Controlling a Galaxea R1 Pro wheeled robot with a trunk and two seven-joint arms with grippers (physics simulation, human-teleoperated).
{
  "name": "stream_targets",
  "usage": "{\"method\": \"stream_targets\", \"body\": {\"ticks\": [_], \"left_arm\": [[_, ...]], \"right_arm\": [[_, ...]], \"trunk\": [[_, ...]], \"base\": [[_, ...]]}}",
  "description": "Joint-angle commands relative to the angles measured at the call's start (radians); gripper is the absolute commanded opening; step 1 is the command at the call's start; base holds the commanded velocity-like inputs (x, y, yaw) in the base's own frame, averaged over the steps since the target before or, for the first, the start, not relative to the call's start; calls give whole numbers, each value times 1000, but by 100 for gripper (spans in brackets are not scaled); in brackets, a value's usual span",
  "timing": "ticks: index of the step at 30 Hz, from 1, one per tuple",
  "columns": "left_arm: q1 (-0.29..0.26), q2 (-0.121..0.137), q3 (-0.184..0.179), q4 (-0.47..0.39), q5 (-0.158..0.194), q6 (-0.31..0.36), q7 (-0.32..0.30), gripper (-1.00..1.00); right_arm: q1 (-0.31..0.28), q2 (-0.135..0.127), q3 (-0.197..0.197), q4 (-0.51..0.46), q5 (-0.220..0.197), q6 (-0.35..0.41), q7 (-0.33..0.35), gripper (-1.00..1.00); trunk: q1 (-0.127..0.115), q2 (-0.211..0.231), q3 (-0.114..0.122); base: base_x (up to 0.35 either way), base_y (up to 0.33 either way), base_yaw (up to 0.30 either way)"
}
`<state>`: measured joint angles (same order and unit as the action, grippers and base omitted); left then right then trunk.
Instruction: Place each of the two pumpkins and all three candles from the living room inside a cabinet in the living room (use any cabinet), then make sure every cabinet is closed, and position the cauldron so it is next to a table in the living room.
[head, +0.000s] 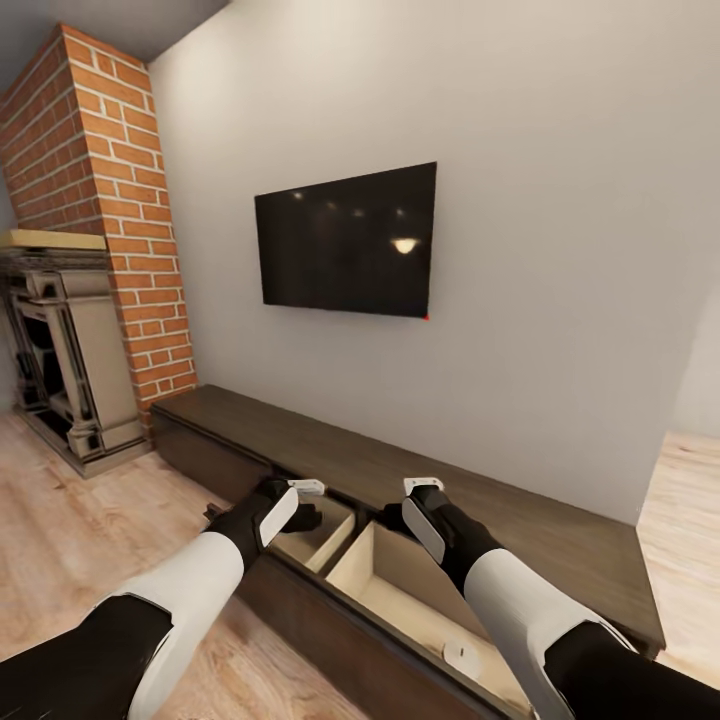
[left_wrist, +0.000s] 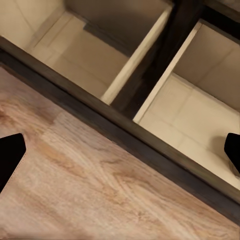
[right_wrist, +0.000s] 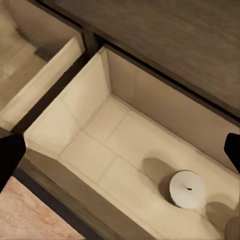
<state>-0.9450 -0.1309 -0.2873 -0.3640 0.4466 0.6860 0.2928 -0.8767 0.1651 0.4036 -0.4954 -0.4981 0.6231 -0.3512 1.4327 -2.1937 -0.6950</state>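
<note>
Both pincers, left (head: 300, 495) and right (head: 420, 497), are held open and empty over the cabinet (head: 560, 545), whose two drawers are pulled out. One candle (right_wrist: 187, 189) stands inside the right drawer. A hard push shut could topple it.

Clearly a home living room: wall-mounted television (head: 346, 240) above a long low dark-wood TV cabinet (head: 560, 545), brick chimney (head: 105, 190) over an ornate fireplace (head: 70, 350), light wood-plank floor (head: 70, 540).
</note>
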Motion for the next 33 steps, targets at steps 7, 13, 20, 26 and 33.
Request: {"method": "stream_targets", "body": {"ticks": [7,13,20,26,33], "left_arm": [[-1,1,-7,-1,11,3,8,100],[-1,0,-7,-1,11,3,8,100],[0,1,-7,-1,11,3,8,100],[0,1,-7,-1,12,3,8,100],[0,0,-7,-1,13,3,8,100]], "right_arm": [[-1,-1,7,-2,-11,3,-9,100],[-1,-1,7,-2,-11,3,-9,100],[-1,-1,7,-2,-11,3,-9,100],[-1,-1,7,-2,-11,3,-9,100],[-1,-1,7,-2,-11,3,-9,100]], "trunk": [[-27,49,27],[-50,91,51],[-77,140,79],[-88,161,93],[-88,161,99]], "base": [[0,0,259],[0,0,259],[0,0,259],[0,0,259],[0,0,259]]}}
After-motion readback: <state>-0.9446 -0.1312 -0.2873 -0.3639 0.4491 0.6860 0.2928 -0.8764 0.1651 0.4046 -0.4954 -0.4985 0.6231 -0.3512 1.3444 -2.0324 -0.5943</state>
